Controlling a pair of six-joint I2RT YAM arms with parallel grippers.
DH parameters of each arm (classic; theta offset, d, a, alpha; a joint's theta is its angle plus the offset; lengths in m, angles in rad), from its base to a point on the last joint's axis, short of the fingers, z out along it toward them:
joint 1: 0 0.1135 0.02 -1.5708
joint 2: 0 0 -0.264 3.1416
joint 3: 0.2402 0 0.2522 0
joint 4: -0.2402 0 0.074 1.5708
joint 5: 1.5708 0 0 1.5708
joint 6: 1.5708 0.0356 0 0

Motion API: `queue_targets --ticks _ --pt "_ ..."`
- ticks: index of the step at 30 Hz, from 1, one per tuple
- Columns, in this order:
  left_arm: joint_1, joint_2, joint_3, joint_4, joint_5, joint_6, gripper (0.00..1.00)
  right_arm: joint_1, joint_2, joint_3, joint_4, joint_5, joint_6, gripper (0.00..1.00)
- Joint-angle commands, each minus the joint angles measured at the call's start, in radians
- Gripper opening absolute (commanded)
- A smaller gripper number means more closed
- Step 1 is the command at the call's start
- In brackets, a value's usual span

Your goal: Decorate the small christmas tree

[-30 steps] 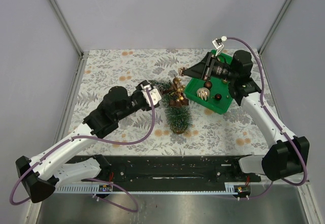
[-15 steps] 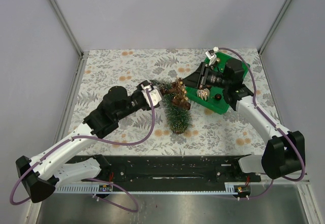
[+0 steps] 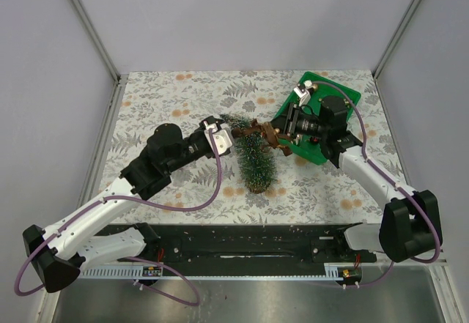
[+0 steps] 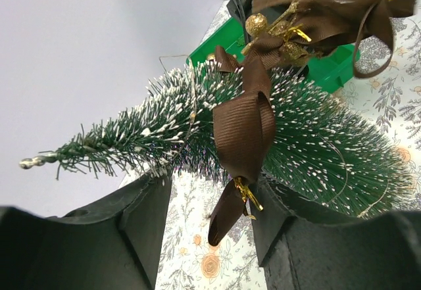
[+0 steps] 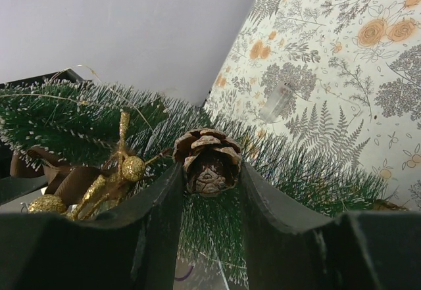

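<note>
Between right hand [image 5: 209, 178] fingers: pine cone [image 5: 206, 160], clamped, against the small christmas tree [image 3: 256, 165] just beyond. Left hand [image 4: 212, 198] is just short of the tree's upper part; not gripping it. Risk: cone rolls off bristles on release, or the push tips the tree.

The tree [image 4: 329, 145] is just beyond the tips of my left pincer [image 4: 210, 198]; a pine cone [image 5: 207, 162] is filling my right pincer [image 5: 209, 185]; the green tray [image 4: 329, 70] is crowding just behind.
</note>
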State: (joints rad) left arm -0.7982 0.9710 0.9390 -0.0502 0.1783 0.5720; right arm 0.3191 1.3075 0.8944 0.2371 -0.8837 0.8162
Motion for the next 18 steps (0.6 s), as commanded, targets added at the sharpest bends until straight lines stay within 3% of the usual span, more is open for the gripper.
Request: queue_targets --ticks 1,5,9,13,18 --pt "0.005 0.001 0.030 0.082 0.030 0.005 0.53 0.015 -0.043 0.003 0.005 0.020 -0.035 0.42" --pt "0.007 -0.005 0.027 0.082 0.029 0.012 0.53 0.014 -0.050 0.034 -0.041 0.037 -0.071 0.49" --pt "0.007 -0.011 0.026 0.082 0.032 0.012 0.52 0.014 -0.069 0.060 -0.142 0.081 -0.133 0.70" --pt "0.008 -0.015 0.021 0.085 0.032 0.011 0.52 0.012 -0.114 0.080 -0.231 0.169 -0.202 0.79" --pt "0.010 -0.031 0.011 0.089 0.030 0.011 0.52 0.011 -0.180 0.093 -0.353 0.273 -0.264 0.83"
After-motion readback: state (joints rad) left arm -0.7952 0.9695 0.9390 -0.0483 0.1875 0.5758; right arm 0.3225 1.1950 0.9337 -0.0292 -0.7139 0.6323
